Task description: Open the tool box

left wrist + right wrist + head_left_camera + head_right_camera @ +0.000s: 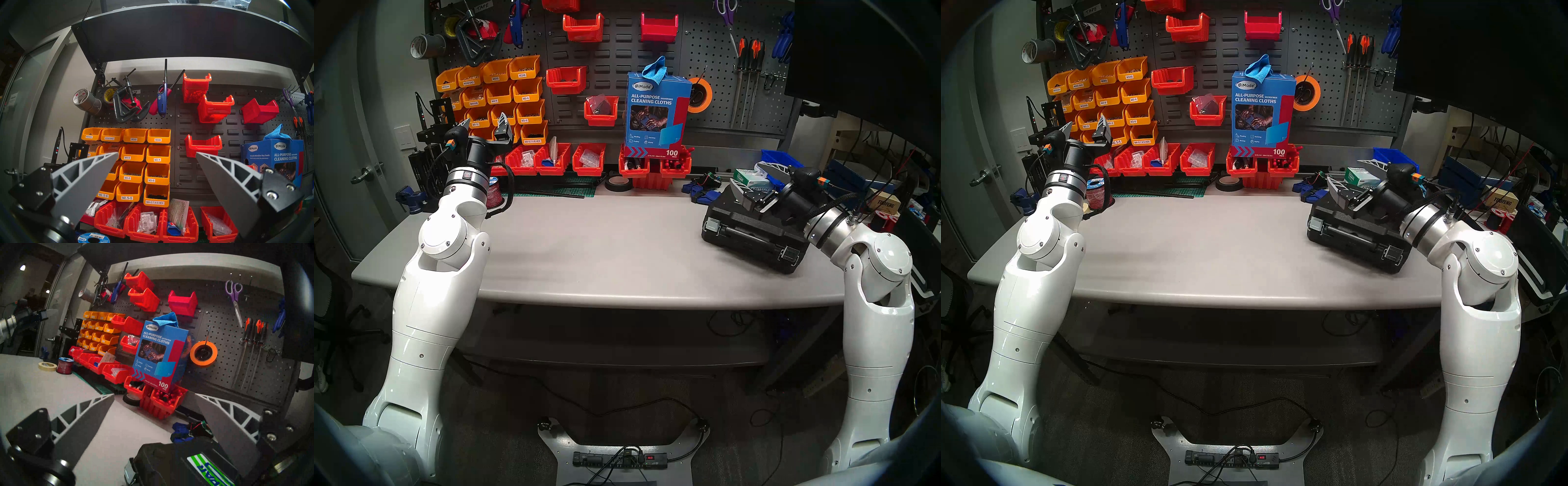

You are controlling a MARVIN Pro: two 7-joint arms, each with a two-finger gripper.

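Tool box [755, 234], the black hard-plastic case, lies shut near the right end of the worktop [585, 251], turned a little askew, with its handle [748, 234] and two silver latches [711, 226] facing the front edge. The right pincer [751, 185] hangs just above the lid with its jaws apart and nothing between them; in the right wrist view the green-and-white label [209, 468] is directly below it. The left pincer [485, 127] is raised over the far left corner, jaws also apart and empty, well apart from the case. I judge that no latch is released yet, so the step in hand is to reach the latches. To do it well, the right pincer should come down in front of the case and lift each latch from its lower lip, one after the other, before any pull on the lid. The near right corner of the case is close to the front edge, so pulling it toward me may slide it off. The middle and left of the worktop are bare, which gives room for the left arm to come and steady the case.
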